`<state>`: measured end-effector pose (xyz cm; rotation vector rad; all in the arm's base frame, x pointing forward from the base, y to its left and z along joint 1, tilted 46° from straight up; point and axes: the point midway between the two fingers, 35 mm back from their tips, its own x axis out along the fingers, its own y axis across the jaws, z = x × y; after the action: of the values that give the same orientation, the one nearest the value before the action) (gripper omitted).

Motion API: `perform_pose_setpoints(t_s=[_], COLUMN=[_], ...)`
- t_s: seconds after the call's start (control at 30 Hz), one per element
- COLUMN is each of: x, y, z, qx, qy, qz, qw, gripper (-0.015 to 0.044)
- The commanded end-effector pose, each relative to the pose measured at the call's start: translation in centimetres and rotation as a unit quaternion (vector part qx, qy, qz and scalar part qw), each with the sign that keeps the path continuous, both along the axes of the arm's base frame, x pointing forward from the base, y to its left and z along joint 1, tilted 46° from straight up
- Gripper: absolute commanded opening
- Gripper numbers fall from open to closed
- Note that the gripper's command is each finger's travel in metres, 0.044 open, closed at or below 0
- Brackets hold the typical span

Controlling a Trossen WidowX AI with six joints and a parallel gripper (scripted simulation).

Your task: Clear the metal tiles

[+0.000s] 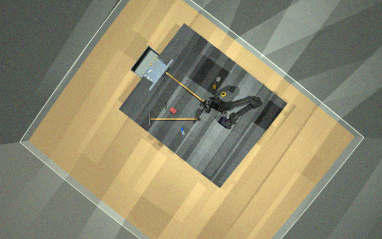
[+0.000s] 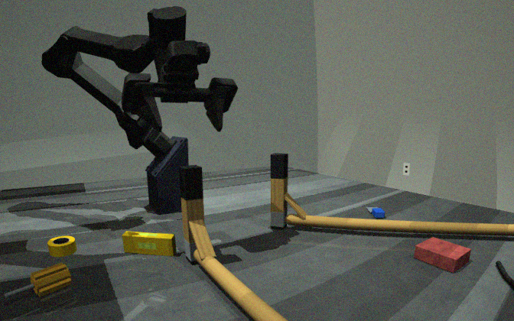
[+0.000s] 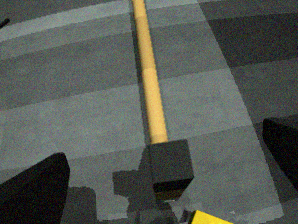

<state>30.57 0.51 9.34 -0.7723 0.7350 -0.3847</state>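
Observation:
The long scraper's wooden handle (image 1: 185,86) (image 2: 237,289) (image 3: 151,90) lies on the table, its far end at the steel plate (image 1: 160,69); its head is not clear. Its upright, black-topped grip (image 2: 191,183) (image 3: 170,162) stands free. My gripper (image 1: 206,106) (image 2: 188,129) (image 3: 166,145) is wide open and empty above it, touching nothing. The catch box (image 1: 142,61) adjoins the plate's far end. Several small white tiles (image 1: 149,71) show toward that end, and small orange ones (image 1: 155,58) near the box; I cannot tell which side of the edge they are on.
A second T-shaped tool (image 1: 173,119) (image 2: 411,226) lies beside it, its grip upright. A red block (image 1: 173,110) (image 2: 443,254), a blue item (image 1: 182,129) (image 2: 378,212), a yellow box (image 2: 148,244) (image 3: 207,218), a tape roll (image 1: 223,94) (image 2: 62,246) and an orange-handled tool (image 1: 214,86) (image 2: 50,279) lie around.

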Motion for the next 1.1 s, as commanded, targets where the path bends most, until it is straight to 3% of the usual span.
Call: perform_pose_setpoints(t_s=[0.0,1.07], x=[0.3,-2.4], y=[1.6,12.0], z=[1.4,10.1], qx=[-0.006,-0.009], qy=[-0.02,-0.138], qz=[0.023,0.171], qw=[1.0,0.975], gripper=[0.044,0.044])
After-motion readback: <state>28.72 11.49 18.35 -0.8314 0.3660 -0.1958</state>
